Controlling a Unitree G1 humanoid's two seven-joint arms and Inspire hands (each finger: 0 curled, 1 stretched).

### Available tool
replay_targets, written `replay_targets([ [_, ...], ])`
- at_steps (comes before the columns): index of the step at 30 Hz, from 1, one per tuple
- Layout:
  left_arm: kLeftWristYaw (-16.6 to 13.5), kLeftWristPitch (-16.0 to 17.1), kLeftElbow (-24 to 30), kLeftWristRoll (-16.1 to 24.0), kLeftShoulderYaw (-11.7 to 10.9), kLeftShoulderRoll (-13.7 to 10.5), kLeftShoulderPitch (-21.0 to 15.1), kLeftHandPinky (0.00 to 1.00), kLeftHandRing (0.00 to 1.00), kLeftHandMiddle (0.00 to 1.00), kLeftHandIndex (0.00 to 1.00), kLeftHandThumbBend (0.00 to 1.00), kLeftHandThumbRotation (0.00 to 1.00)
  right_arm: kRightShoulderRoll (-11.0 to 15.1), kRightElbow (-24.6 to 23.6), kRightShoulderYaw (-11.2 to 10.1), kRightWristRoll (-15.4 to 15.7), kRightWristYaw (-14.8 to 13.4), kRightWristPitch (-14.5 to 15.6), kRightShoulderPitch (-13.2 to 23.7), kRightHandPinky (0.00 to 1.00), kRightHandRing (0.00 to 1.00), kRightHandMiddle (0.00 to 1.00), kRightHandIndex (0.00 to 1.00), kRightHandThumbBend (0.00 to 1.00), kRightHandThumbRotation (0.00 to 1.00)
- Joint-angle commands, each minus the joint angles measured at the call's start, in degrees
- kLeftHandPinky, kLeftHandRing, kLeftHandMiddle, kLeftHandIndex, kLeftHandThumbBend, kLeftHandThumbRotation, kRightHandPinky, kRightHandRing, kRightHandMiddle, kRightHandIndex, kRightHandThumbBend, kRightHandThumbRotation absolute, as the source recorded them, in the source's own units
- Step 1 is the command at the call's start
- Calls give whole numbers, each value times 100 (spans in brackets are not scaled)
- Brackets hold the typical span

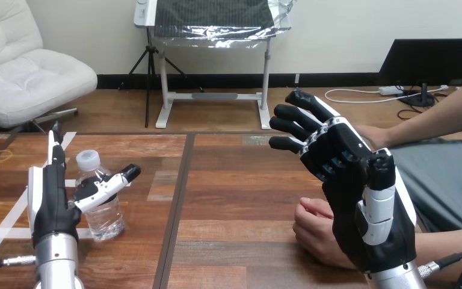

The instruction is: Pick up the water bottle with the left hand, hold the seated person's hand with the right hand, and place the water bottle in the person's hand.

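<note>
1. The clear round plastic bottle [106, 220] with a white cap stands upright on the plank wooden table [234, 198], at its left
2. The left hand [51, 201] is open beside it, fingers straight, thumb across the bottle's front
3. The right hand [361, 208] is raised with fingers spread, above the person's hand [314, 233], which lies loosely curled on the table

You see a pale wall [349, 24] at the back, with a dark strip along its bottom. The floor [216, 114] is brown wood. A soft white chair [24, 72] sits far left. A white stand [167, 90] holds a black board [213, 13] in shiny wrap. A black screen [433, 59] stands at the right.
</note>
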State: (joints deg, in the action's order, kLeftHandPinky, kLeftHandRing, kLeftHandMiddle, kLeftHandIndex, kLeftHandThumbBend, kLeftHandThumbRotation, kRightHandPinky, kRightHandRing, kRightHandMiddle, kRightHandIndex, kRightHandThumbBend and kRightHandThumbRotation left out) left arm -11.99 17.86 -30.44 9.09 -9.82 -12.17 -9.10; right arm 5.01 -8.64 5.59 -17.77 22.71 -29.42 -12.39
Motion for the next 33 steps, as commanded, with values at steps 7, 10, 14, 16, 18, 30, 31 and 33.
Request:
replay_targets([
  [7,88,-349,270,-71,89,-6,-385,95,99,100,100,97,23,15,-244,-61,-50,11,25,161,76,82,83,85,74,100],
  [10,81,-456,259,-59,101,-12,-419,95,100,100,100,97,23,12,-256,-60,-62,7,45,156,76,82,83,85,74,100],
  [14,67,-587,244,-20,122,-30,-462,95,100,100,100,96,23,12,-267,-57,-72,7,71,156,76,82,83,85,74,100],
  [16,59,-650,237,-8,131,-34,-488,95,100,100,100,96,24,13,-266,-57,-79,22,66,158,76,82,83,85,74,100],
  [18,53,-687,220,-1,138,-37,-514,95,99,100,100,96,24,13,-266,-58,-81,30,62,158,76,82,83,85,74,100],
  [30,77,-733,32,-94,113,-31,-670,94,99,100,100,94,22,2,-237,-61,-73,59,17,178,76,83,83,86,74,100],
  [31,71,-735,22,-87,119,-34,-678,94,99,100,100,94,22,-1,-232,-64,-64,58,8,179,76,83,83,86,74,100],
  [33,45,-741,-23,-72,126,-39,-707,94,99,100,100,93,21,-5,-231,-66,-63,57,10,177,76,83,83,86,74,100],
])
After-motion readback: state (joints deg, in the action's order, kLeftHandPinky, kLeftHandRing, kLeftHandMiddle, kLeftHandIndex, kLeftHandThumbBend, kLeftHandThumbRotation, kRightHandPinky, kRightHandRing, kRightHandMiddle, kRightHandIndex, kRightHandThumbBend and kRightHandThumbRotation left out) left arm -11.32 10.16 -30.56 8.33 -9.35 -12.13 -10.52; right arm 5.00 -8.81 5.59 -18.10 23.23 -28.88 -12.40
